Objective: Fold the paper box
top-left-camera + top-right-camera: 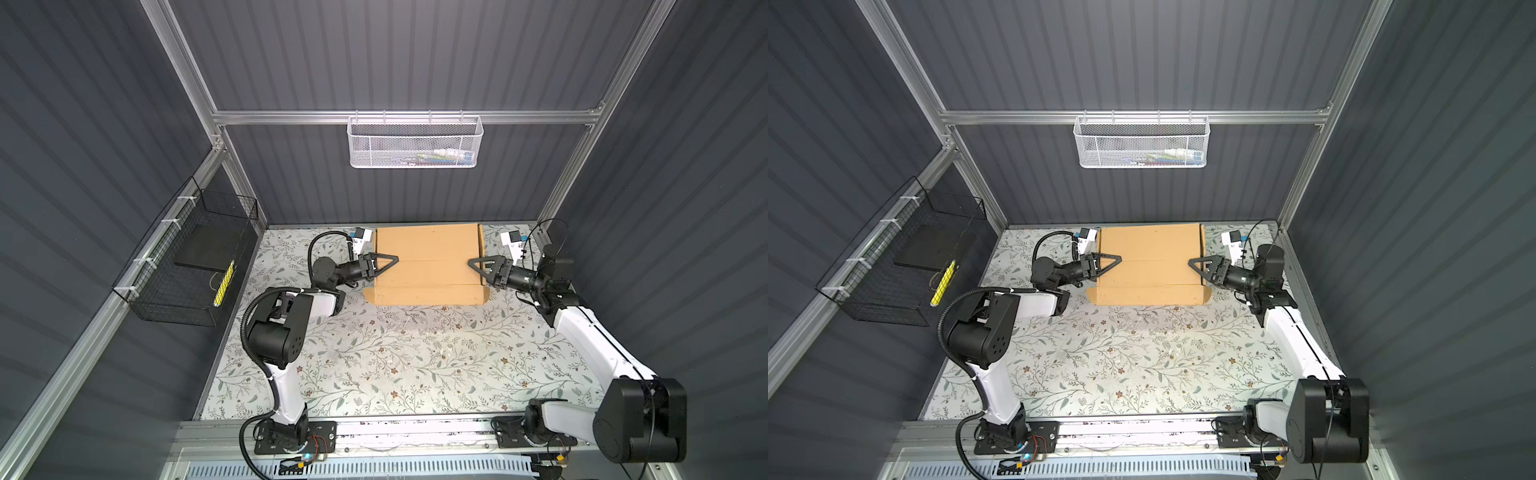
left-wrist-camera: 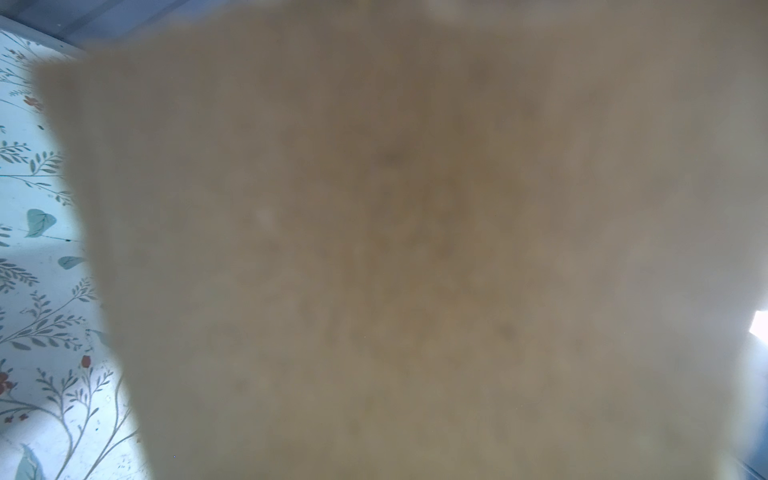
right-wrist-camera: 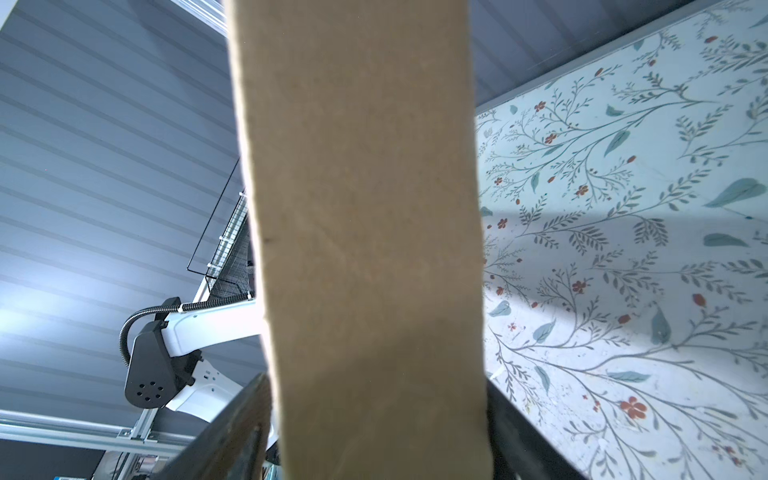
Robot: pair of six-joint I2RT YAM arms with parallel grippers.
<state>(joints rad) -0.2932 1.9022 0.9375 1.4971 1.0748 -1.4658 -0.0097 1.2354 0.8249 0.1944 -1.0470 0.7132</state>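
The paper box (image 1: 428,266) (image 1: 1150,266) is a shallow brown cardboard mailer, lid down, held up above the floral table. In both top views my left gripper (image 1: 392,262) reaches over its left edge, one black finger lying across the lid. Blurred cardboard (image 2: 415,249) fills the left wrist view and hides those jaws. My right gripper (image 1: 473,264) straddles the right edge. In the right wrist view the box's side wall (image 3: 365,208) stands between the two fingers (image 3: 232,436), with a thin gap beside one of them.
The box is in front of the grey back wall. A white mesh basket (image 1: 415,141) hangs on the rail above it. A black wire basket (image 1: 187,266) is fixed to the left wall. The table (image 1: 395,353) stretches bare in front of the box.
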